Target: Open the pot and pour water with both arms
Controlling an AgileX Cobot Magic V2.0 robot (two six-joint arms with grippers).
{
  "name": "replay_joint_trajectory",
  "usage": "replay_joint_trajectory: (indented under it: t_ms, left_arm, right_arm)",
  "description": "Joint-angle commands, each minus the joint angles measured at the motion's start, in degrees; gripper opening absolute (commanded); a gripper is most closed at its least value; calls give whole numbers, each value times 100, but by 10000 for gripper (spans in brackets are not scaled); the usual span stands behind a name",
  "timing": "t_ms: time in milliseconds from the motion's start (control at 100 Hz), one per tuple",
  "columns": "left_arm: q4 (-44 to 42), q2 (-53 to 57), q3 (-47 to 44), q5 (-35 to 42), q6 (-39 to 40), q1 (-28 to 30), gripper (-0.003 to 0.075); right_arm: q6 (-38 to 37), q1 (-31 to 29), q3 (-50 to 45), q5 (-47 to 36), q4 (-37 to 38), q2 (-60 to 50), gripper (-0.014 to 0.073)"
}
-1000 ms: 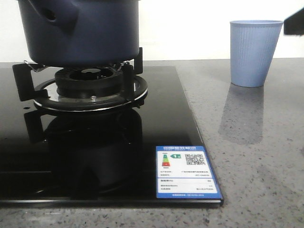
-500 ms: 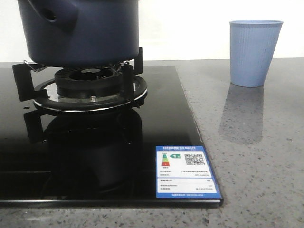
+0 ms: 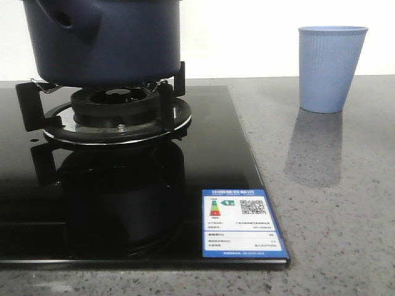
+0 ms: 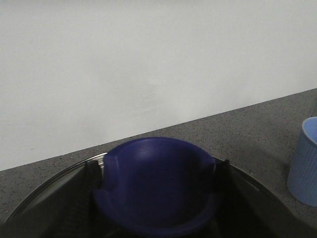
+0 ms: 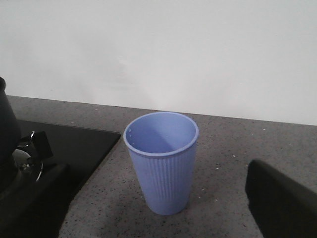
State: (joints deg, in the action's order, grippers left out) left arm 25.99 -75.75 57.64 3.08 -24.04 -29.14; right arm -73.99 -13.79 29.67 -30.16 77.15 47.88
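The only print is on a blue and white sticker (image 3: pixel 243 224). It lies flat on the black glass cooktop (image 3: pixel 216 142), at the corner that is nearest to the camera and towards the cup side. The sticker has a blue header with small white characters, too small to read. Under the header there are coloured energy-grade bars, a green arrow and a QR code. Below these are lines of fine print, also too small to read.
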Motion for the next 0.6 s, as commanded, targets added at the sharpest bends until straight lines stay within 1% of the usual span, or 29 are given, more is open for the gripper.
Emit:
replay_joint_trajectory:
  t_ms: [0, 140, 260, 330, 450, 590]
  left_arm:
    - [24, 149, 220, 643, 17, -32, 408]
    - [24, 149, 220, 560, 17, -32, 408]
    - [24, 149, 220, 332, 17, -32, 415]
    - [24, 149, 220, 287, 17, -32, 442]
    - [24, 149, 220, 263, 17, -32, 519]
    - [24, 149, 220, 232, 17, -32, 528]
  right_arm:
    - [-9, -30, 146, -84, -143, -67, 624]
    - [-9, -30, 146, -84, -143, -67, 624]
    - [-20, -30, 146, -84, -143, -67, 624]
    - [-30, -30, 146, -84, -143, -67, 624]
    - [-70, -30, 146, -84, -143, -67, 624]
    - [-84, -30, 146, -84, -122, -67, 624]
